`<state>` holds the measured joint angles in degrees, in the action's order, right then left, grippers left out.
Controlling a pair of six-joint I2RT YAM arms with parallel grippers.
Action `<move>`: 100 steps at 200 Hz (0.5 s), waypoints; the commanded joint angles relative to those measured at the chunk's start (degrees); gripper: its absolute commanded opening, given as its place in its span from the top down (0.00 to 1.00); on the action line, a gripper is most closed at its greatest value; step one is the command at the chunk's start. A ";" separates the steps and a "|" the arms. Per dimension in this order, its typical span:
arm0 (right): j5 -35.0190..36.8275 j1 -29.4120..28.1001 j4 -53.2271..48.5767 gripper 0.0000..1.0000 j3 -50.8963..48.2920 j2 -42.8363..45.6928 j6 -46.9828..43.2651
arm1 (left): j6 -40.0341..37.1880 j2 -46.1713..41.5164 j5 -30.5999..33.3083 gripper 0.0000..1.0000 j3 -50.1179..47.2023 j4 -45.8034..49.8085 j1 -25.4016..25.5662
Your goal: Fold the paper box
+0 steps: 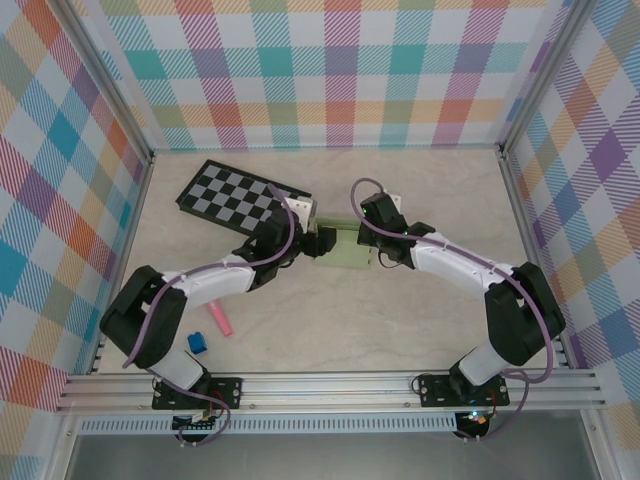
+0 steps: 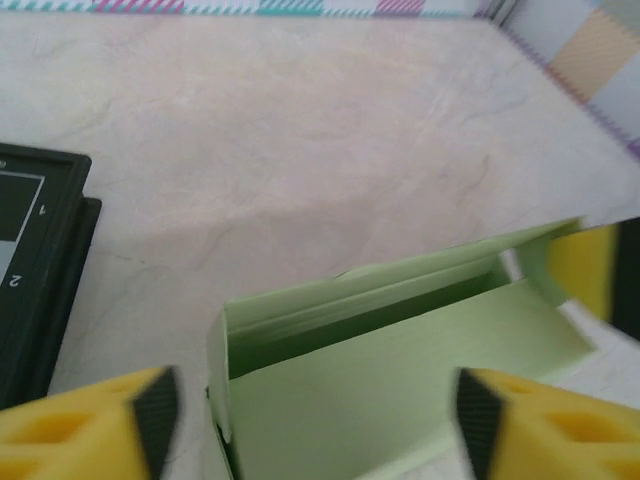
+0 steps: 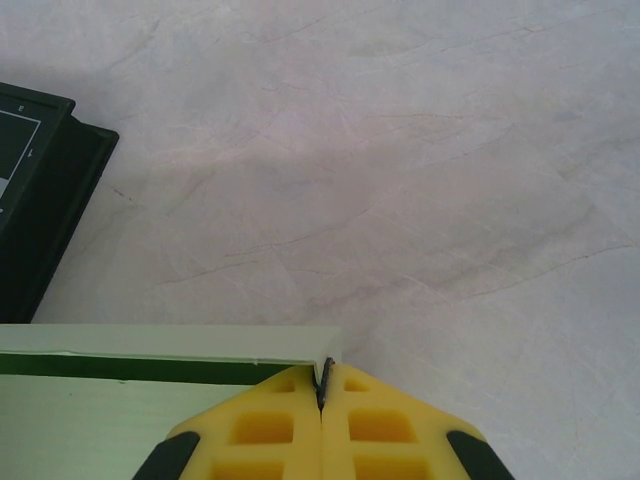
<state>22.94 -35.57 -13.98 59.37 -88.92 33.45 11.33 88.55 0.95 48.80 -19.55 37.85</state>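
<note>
The paper box (image 1: 348, 247), pale green card, lies mid-table as a long, partly folded rectangle with an open slot along its far side. My left gripper (image 1: 318, 240) is at the box's left end. In the left wrist view its yellow fingers (image 2: 110, 420) stand wide open on either side of the box (image 2: 400, 370), touching nothing. My right gripper (image 1: 385, 246) is at the box's right end. In the right wrist view its tips (image 3: 322, 385) are pressed together at the corner of the box (image 3: 170, 342), with a thin dark edge caught between them.
A black-and-grey checkerboard (image 1: 235, 195) lies just left of and behind the box, and also appears in the wrist views (image 2: 40, 270) (image 3: 40, 190). A pink stick (image 1: 220, 320) and a small blue block (image 1: 197, 343) lie near the left arm's base. Plaid walls enclose the table.
</note>
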 commanded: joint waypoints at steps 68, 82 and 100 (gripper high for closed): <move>-1.71 -0.49 1.79 1.00 -4.66 1.21 -5.39 | -22.83 -9.73 -15.72 0.00 1.33 5.20 -5.41; -2.24 -0.46 2.57 1.00 -5.18 1.47 -6.05 | -30.80 -8.04 -21.66 0.00 3.12 8.60 -7.93; -3.18 -0.46 4.09 1.00 -6.13 1.75 -7.35 | -44.45 -4.61 -29.93 0.00 5.94 14.48 -10.97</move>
<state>22.50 -35.66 -8.80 55.83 -87.44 28.56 -12.23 80.36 -15.94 50.59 -13.93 30.46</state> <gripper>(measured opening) 0.045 0.998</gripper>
